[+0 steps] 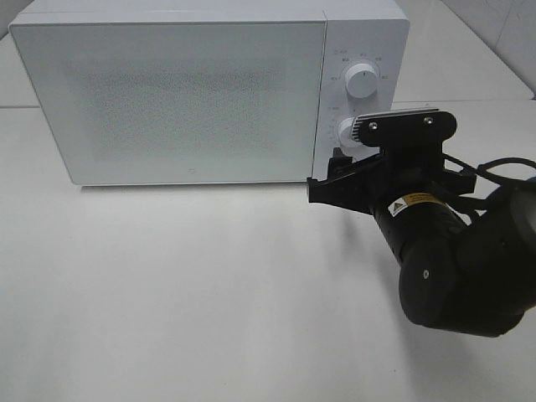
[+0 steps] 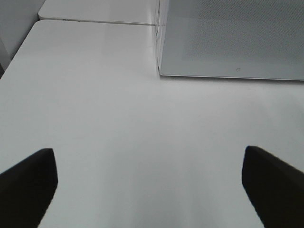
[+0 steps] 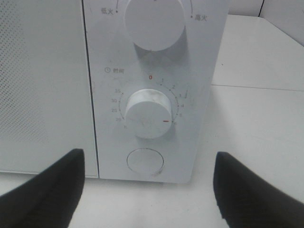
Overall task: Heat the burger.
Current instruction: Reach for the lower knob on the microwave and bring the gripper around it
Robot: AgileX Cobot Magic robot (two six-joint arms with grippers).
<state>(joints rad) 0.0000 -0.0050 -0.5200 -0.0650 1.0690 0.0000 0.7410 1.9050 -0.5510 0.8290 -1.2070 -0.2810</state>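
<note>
The burger is out of view in every frame. The white microwave [image 1: 167,100] stands at the back of the table with its frosted door shut. My right gripper [image 1: 335,172] hovers just in front of the control panel, open, with nothing between its fingers. In the right wrist view the right gripper [image 3: 149,183] faces the timer knob [image 3: 147,114], whose red mark points to the lower right of the dial. My left gripper [image 2: 149,185] is open over bare table, apart from the microwave's front corner [image 2: 161,71].
Above the timer knob is the power knob [image 3: 154,21], and below it a round door button [image 3: 146,161]. The white table [image 1: 209,293] spreads out in front of the microwave. The right arm's black body [image 1: 452,268] fills the lower right.
</note>
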